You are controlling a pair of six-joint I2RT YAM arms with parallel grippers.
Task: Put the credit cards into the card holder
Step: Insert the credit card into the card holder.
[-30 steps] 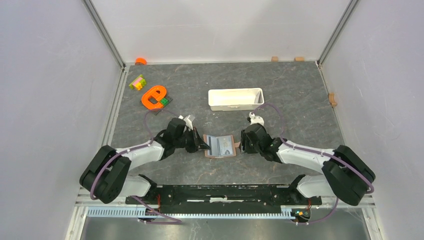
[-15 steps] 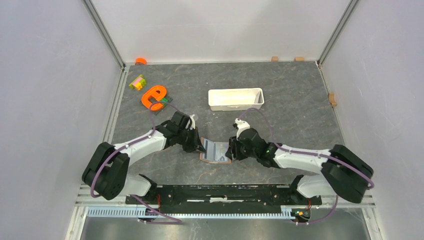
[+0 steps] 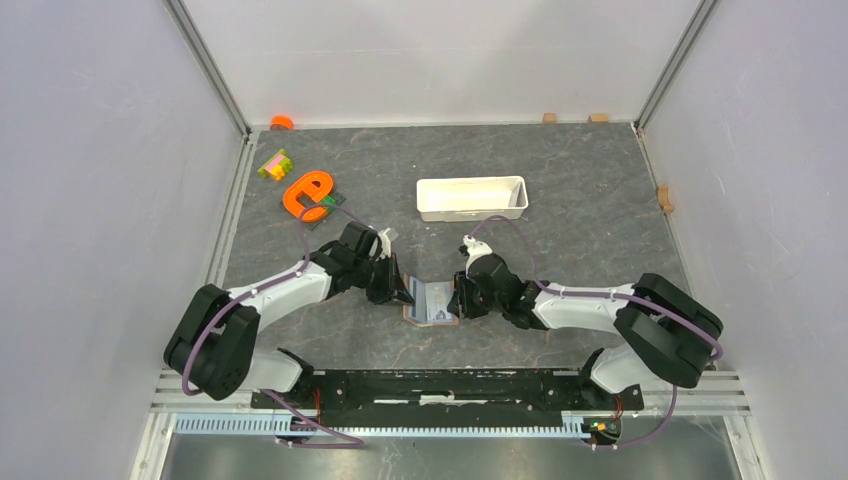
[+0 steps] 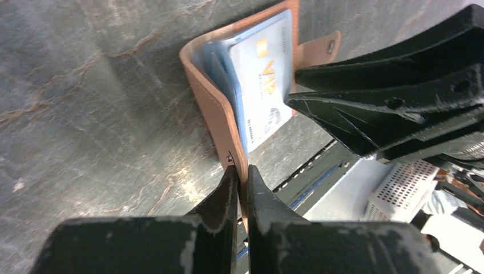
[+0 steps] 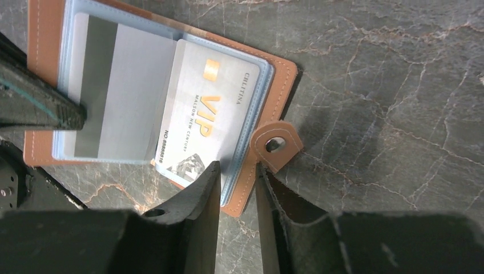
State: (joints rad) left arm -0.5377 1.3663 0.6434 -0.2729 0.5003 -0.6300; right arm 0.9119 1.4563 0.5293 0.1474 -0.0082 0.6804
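Observation:
The brown card holder [image 3: 432,302] lies open between both grippers, bent up at its sides. A pale VIP card [image 5: 205,114] and a grey card with a dark stripe [image 5: 105,91] sit in its clear sleeves. My left gripper [image 3: 405,292] is shut on the holder's left cover edge [image 4: 228,131]. My right gripper [image 3: 458,298] is closing around the right cover edge [image 5: 242,188], beside the snap strap [image 5: 275,144]. The right gripper's fingers [image 4: 399,108] show in the left wrist view, above the cards.
A long white tray [image 3: 472,197] stands behind the holder. An orange ring-shaped toy [image 3: 308,192], a coloured block [image 3: 274,165] and an orange cap [image 3: 281,122] are at the back left. Small wooden blocks [image 3: 664,198] lie by the right wall.
My right gripper has moved left towards the left gripper with the holder's right edge. The holder, flat and wide a second ago, now looks narrower and bent upward.

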